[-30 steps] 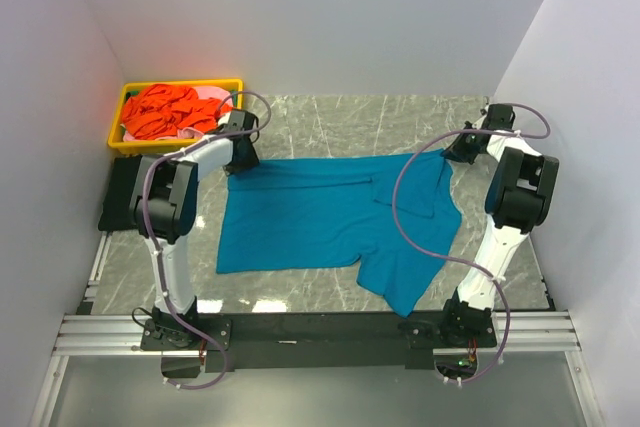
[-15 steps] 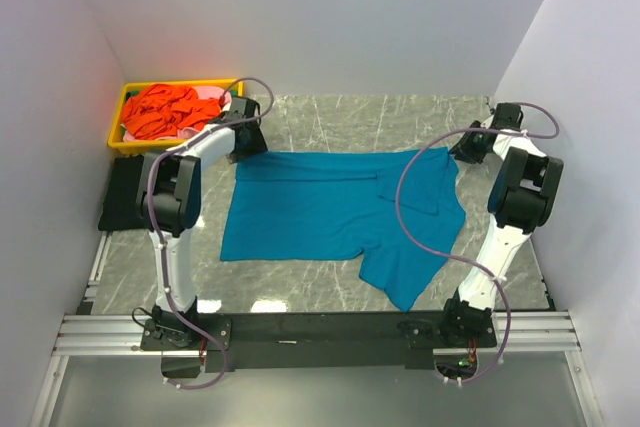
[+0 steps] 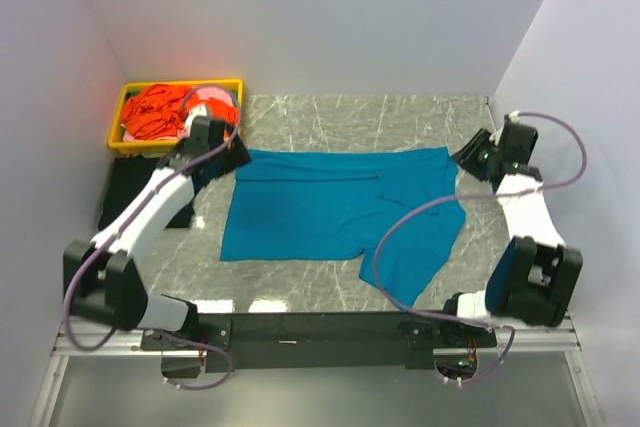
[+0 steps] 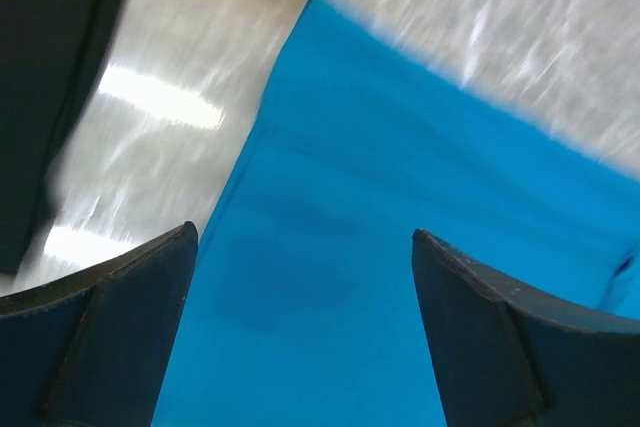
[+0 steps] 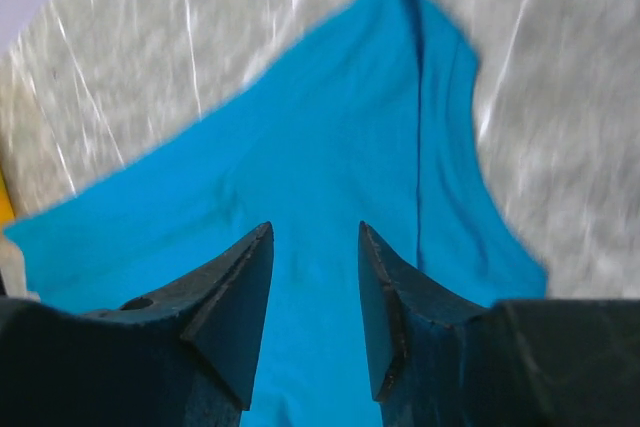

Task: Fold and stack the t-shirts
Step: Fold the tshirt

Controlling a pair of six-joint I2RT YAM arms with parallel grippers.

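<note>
Black fingers of the left gripper (image 4: 302,235) stand wide apart and empty over the far left corner of the teal t-shirt (image 3: 320,212). The right gripper (image 5: 315,228) hangs over its far right corner, jaws parted with nothing between them. That shirt lies spread across the middle of the worktop (image 3: 400,112), and orange-red shirts (image 3: 160,109) fill the yellow tray (image 3: 180,83) at the far left corner.

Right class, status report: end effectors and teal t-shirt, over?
Left end effector open, empty. Right end effector open, empty. Teal t-shirt spread flat. Yellow tray far left, off the shirt.
</note>
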